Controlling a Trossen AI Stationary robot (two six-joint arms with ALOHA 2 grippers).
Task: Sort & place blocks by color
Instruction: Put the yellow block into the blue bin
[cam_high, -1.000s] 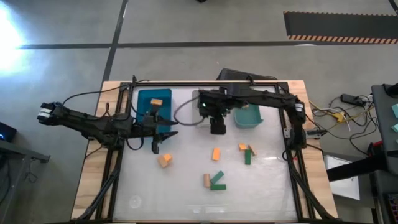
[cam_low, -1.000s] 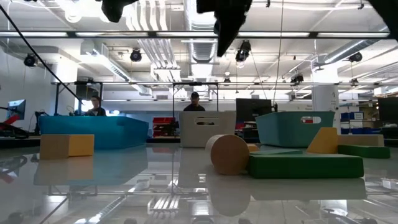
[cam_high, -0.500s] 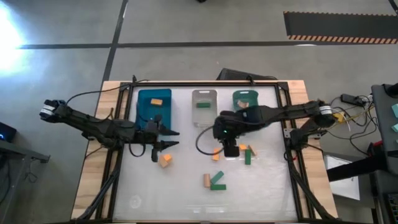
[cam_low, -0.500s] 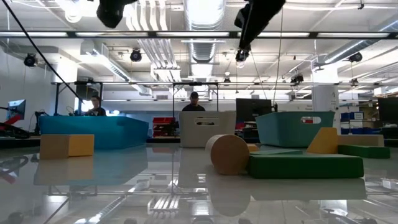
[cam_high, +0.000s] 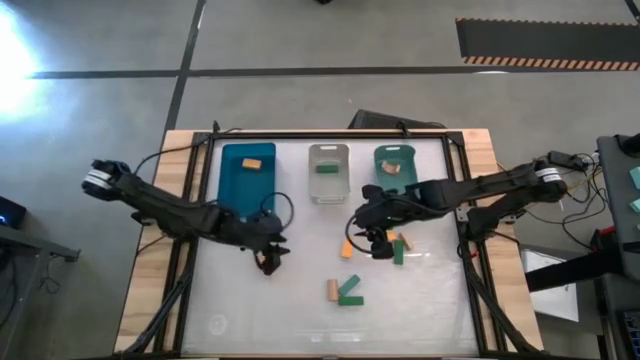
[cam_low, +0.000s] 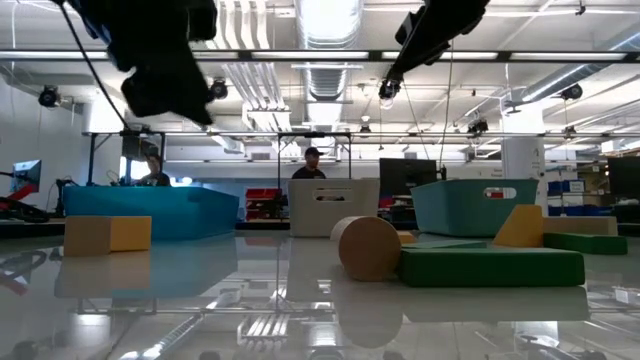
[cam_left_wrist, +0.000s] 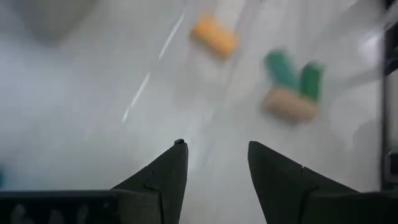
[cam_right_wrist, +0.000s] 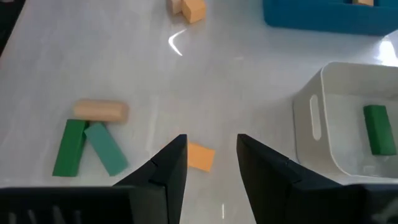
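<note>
Right gripper (cam_high: 374, 243), high view: hangs over the white table (cam_high: 300, 300) just beside the small orange wooden block (cam_high: 347, 248), apparently lining up on it. Left gripper (cam_high: 268, 256) hangs above the tan-and-orange wooden block (cam_high: 265, 262), near the blue plastic bin (cam_high: 232, 178). Low view: both arms are raised; that block (cam_low: 107, 234) sits untouched. Left wrist view: fingers (cam_left_wrist: 163, 171) parted, empty. Right wrist view: fingers (cam_right_wrist: 166, 163) apart, nothing held, the orange block (cam_right_wrist: 200, 156) framed between them; the clear plastic bin (cam_right_wrist: 317, 118) holds a dark green wooden bar (cam_right_wrist: 376, 128), sorted by colour
</note>
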